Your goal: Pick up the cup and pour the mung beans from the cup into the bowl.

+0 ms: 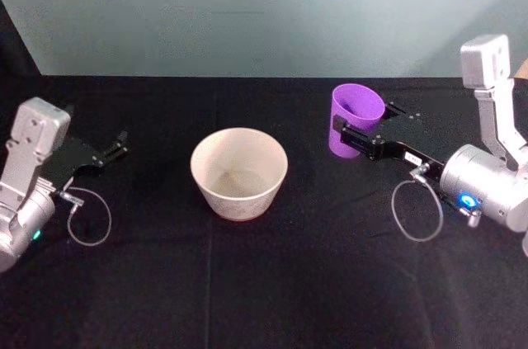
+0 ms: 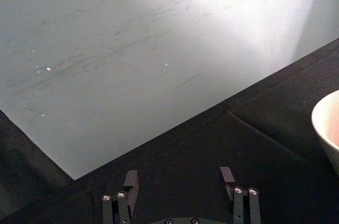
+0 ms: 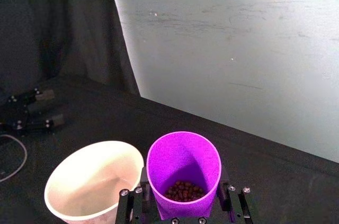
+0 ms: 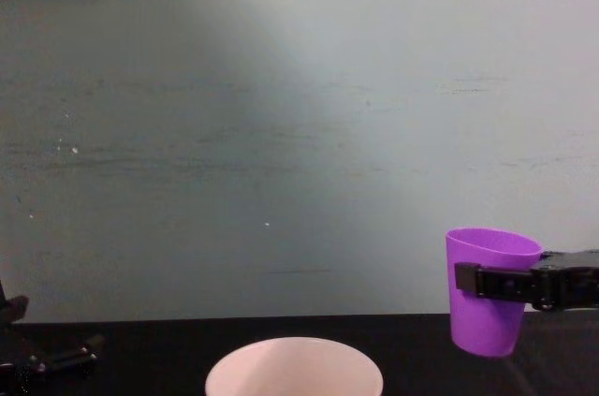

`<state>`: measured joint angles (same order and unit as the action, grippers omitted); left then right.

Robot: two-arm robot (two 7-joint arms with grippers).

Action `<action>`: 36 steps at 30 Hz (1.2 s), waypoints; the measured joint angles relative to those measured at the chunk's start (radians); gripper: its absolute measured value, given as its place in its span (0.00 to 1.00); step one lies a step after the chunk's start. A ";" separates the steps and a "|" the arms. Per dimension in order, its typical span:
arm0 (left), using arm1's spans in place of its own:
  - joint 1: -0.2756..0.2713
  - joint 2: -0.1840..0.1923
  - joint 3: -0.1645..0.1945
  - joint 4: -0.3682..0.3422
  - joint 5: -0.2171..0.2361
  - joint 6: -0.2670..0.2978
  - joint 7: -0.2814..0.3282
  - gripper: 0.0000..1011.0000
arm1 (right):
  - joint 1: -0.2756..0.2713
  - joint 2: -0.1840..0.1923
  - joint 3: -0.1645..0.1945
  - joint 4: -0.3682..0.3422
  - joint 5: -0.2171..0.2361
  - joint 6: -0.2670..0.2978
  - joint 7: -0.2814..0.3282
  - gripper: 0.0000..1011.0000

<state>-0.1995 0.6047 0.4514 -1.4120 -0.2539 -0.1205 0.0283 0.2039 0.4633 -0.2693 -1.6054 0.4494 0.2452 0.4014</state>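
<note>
at the left edge of the black cloth-covered table (image 1: pixel 272 283) the left gripper (image 1: pixel 118 150) sits idle, pointing towards the middle, well apart from everything else; the left wrist view shows its two black fingers (image 2: pixel 131 181) spread wide with nothing but dark cloth between them. near the centre of the table stands the wide round off-white bowl (image 1: pixel 216 191), upright, and its smooth pale inside looks bare in the head and right wrist views. in the chest view the bowl's rim (image 4: pixel 293 347) rises at the bottom edge. to the right of the bowl, and a little farther back, is the small bright purple plastic cup (image 1: pixel 355 122), held by the right gripper (image 1: pixel 365 115), which reaches in from the right edge. its black fingers (image 4: pixel 496 282) are closed against the cup's opposite sides about halfway up the wall. in the chest view the cup (image 4: pixel 482 321) leans slightly, mouth upward; whether its base is clear of the cloth i cannot tell. the right wrist view looks down into the cup (image 3: pixel 183 160) and shows the tiny dark reddish-brown mung beans (image 3: pixel 183 191) in a small heap at the bottom, with the bowl (image 3: pixel 95 147) just beside it. a pale grey-green wall (image 1: pixel 264 11) runs behind the table.
</note>
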 joint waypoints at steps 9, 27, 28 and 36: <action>0.000 0.000 0.000 0.000 0.000 0.000 0.000 0.99 | 0.000 0.000 0.000 0.000 0.000 0.000 0.000 0.71; 0.000 0.000 0.000 0.000 0.000 0.000 0.000 0.99 | 0.000 0.000 0.000 0.000 0.000 0.000 0.000 0.71; 0.000 0.000 0.000 0.000 0.000 0.000 0.000 0.99 | 0.000 0.000 0.000 0.000 0.000 0.000 0.000 0.71; 0.000 0.000 0.000 0.000 0.000 0.000 0.000 0.99 | 0.013 0.019 -0.027 -0.017 -0.027 0.010 -0.024 0.71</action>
<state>-0.1995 0.6047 0.4514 -1.4120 -0.2539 -0.1205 0.0283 0.2174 0.4827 -0.2965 -1.6222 0.4219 0.2551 0.3771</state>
